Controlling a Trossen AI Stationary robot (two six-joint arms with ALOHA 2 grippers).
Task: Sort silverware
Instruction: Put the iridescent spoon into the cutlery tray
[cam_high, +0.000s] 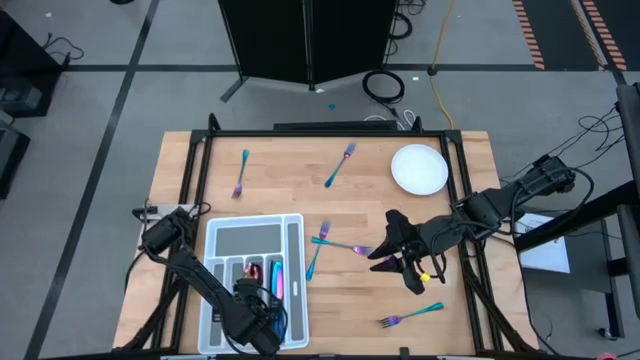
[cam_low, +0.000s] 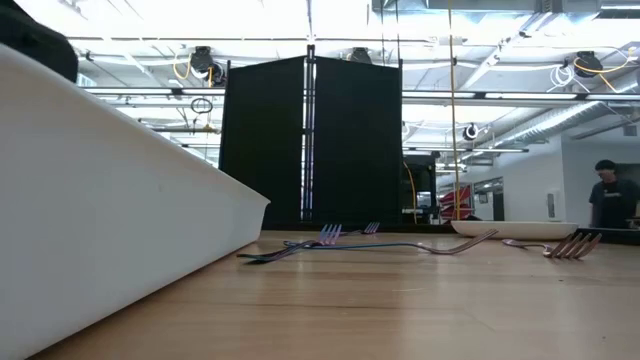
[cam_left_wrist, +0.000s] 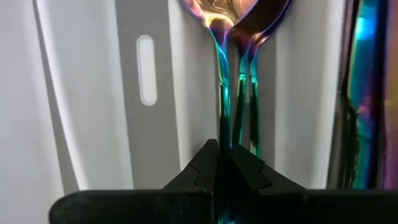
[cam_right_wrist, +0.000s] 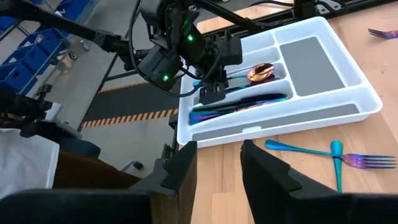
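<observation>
Over the white compartmented tray (cam_high: 222, 300) at the table's near left, the left gripper (cam_left_wrist: 225, 163) stands nearly shut on the slim handle of a spoon (cam_left_wrist: 219, 74), whose coppery bowl lies in a narrow slot beside a second spoon (cam_left_wrist: 261, 37) already filed there. A neighbouring slot holds more iridescent pieces (cam_right_wrist: 239, 107). The right gripper (cam_right_wrist: 219, 163) waits above the table's middle, its fingers partly apart and holding nothing, above two crossed forks (cam_high: 335, 243) just beside the tray. Three more forks lie well apart on the wood: one near the back left (cam_high: 241, 172), one at the back centre (cam_high: 340, 166) near the round white plate (cam_high: 419, 169), and one at the near right (cam_high: 411, 316).

The risk now appears to be in the release: the held handle lies close against its neighbour, so the fingers, on opening or lifting, could catch the second spoon and drag it out of the slot. A tilted lift might also tip the spoon over the divider into the wrong compartment.
</observation>
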